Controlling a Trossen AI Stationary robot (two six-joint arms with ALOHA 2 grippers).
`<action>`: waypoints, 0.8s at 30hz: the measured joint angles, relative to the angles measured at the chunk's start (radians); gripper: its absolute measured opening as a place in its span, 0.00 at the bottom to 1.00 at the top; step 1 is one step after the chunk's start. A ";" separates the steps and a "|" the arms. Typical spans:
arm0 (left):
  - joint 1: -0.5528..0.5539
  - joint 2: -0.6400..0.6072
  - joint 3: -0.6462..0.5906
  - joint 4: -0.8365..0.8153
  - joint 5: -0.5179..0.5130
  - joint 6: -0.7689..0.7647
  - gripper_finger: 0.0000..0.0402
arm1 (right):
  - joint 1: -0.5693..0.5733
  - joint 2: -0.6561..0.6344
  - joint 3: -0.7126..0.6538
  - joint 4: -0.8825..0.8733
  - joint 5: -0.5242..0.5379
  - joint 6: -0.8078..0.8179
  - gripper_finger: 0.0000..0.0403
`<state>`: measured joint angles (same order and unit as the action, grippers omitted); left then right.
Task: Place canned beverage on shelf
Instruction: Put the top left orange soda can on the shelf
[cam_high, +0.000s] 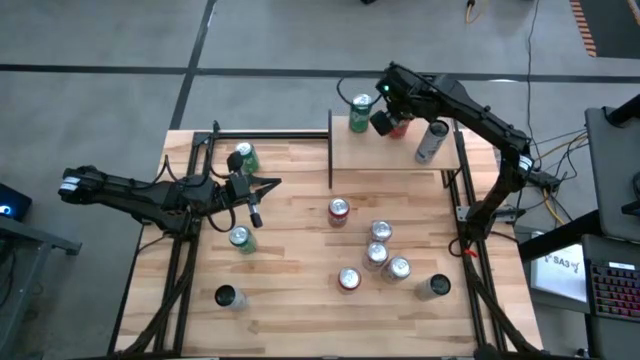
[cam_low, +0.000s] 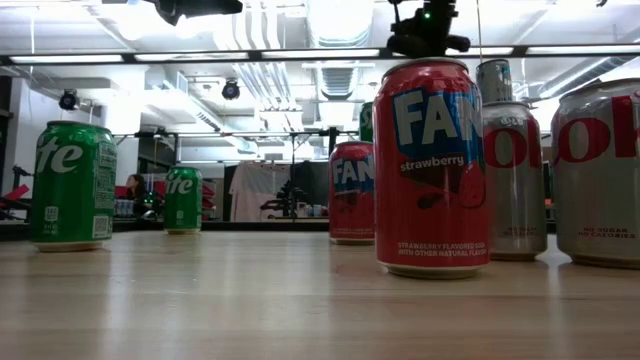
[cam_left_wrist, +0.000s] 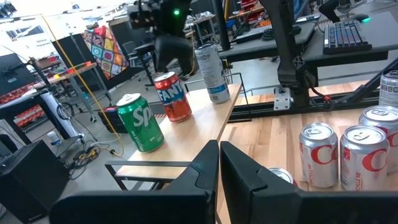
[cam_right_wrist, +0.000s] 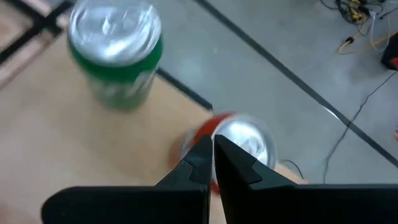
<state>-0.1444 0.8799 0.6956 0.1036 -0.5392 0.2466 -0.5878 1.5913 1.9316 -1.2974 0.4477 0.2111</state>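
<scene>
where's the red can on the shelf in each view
High: red can at the shelf's far edge, mostly hidden under the right gripper.
Low: cannot tell which red can it is.
Left wrist, middle of three.
Right wrist, behind the shut fingers.
Shared landmark: green can beside it.

Both arms were matte black, slim jointed links. Left arm (cam_high: 140, 193) had a white-tipped base end; right arm (cam_high: 470, 115) showed a green LED near the wrist.

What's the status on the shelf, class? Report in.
Right end effector shut, above red can on shelf. Left end effector shut, idle over table. Green can, silver can shelved too.
</scene>
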 joint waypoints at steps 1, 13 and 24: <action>0.000 0.000 0.000 0.000 0.000 0.000 0.00 | -0.007 0.001 0.000 0.022 0.000 0.001 0.02; 0.000 0.000 0.000 -0.010 0.000 0.008 0.00 | -0.062 0.050 -0.005 0.050 -0.001 0.027 0.02; 0.000 0.000 0.000 -0.010 0.000 0.008 0.00 | -0.061 0.053 -0.005 0.021 -0.001 0.057 0.02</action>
<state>-0.1444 0.8795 0.6956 0.0939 -0.5392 0.2543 -0.6487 1.6440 1.9263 -1.2765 0.4465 0.2684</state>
